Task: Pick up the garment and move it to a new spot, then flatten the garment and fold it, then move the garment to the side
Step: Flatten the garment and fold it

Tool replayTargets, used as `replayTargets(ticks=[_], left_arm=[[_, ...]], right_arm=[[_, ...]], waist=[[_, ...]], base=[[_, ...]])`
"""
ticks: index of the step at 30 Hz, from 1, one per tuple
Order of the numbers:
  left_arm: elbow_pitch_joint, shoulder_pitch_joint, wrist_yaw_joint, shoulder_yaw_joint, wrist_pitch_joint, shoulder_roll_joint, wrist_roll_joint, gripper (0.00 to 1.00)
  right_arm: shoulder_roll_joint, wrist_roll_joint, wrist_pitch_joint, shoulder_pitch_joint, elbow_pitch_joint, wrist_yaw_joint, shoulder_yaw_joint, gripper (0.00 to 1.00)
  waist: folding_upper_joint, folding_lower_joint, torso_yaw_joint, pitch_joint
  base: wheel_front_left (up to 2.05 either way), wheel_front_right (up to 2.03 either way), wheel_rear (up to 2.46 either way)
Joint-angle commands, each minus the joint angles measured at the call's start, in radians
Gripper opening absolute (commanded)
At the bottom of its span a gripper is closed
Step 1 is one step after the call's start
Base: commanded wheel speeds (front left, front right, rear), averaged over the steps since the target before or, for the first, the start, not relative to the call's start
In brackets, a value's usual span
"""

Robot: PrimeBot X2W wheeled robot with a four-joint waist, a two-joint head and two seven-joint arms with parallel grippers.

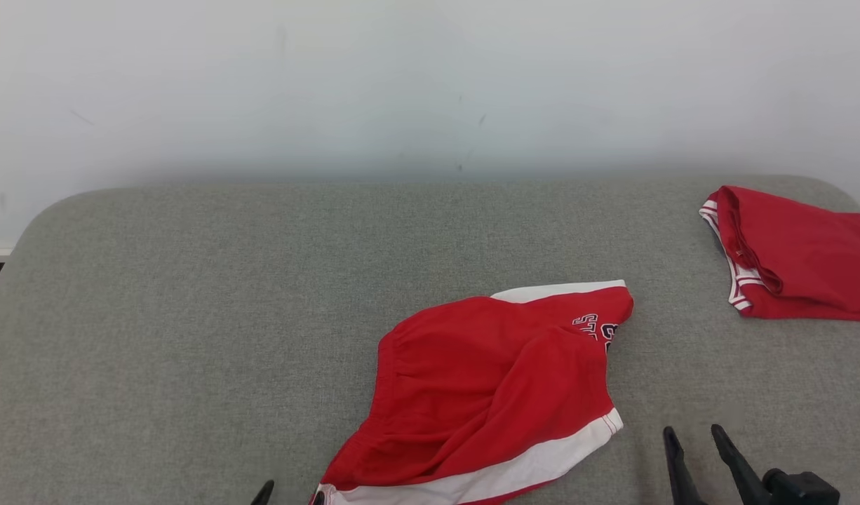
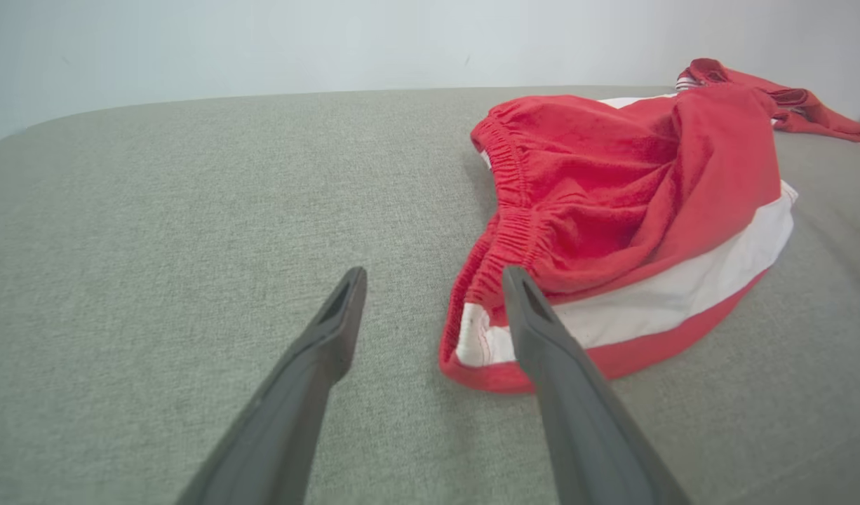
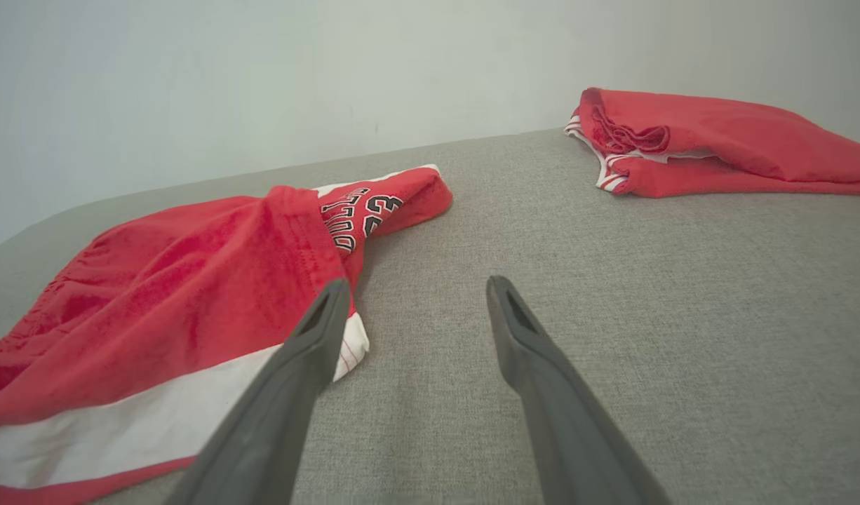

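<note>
As we look down, shorts point(image 1: 493, 393): crumpled on table point(image 1: 156, 315), long axis 8 to 2 o'clock.
Left gripper point(image 2: 433, 277): fingers apart, empty; shorts just beside, at 3 o'clock.
Right gripper point(image 1: 694, 431): fingers apart, empty; shorts near, at 9 o'clock.
Nearer: left, we judge.

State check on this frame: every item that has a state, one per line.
red shorts: rumpled and unfolded on the grey padded surface, one part lapped over, not held
second red garment: folded, lying at the far right edge
left gripper: open, empty, beside the shorts' waistband end
right gripper: open, empty, beside the shorts' white-striped hem
</note>
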Motion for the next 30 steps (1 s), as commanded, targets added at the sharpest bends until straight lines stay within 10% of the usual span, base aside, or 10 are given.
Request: replayTargets(ticks=[1, 22, 23, 24, 26, 30], left_arm=[[0.018, 0.01, -0.007, -0.013, -0.003, 0.014, 0.003, 1.0], [0.204, -0.167, -0.024, -0.172, 0.0, 0.031, -0.071, 1.0], [0.212, -0.176, -0.024, -0.182, 0.0, 0.033, -0.083, 0.92], [0.219, -0.184, -0.025, -0.194, 0.0, 0.034, -0.098, 0.67], [0.233, -0.202, -0.023, -0.219, -0.001, 0.042, -0.113, 0.1], [0.241, -0.224, -0.024, -0.234, -0.003, 0.037, -0.169, 0.0]], right_arm=[[-0.018, 0.006, 0.009, -0.01, 0.02, -0.003, 0.026, 1.0], [-0.129, 0.114, 0.042, -0.287, 0.337, -0.003, 0.347, 1.0], [-0.129, 0.125, 0.043, -0.3, 0.353, -0.003, 0.362, 0.86], [-0.128, 0.138, 0.05, -0.311, 0.372, -0.003, 0.373, 0.47], [-0.129, 0.152, 0.047, -0.34, 0.4, -0.003, 0.402, 0.0], [-0.125, 0.181, 0.021, -0.381, 0.441, -0.003, 0.438, 0.0]], waist=[[0.0, 0.0, 0.001, -0.001], [0.0, 0.0, 0.02, 0.07], [0.0, 0.0, 0.021, 0.072], [0.0, 0.0, 0.022, 0.075], [0.0, 0.0, 0.023, 0.081], [0.0, 0.0, 0.024, 0.088]], base=[[0.0, 0.0, 0.0], [0.0, 0.0, 0.0], [0.0, 0.0, 0.0], [0.0, 0.0, 0.0], [0.0, 0.0, 0.0], [0.0, 0.0, 0.0]])
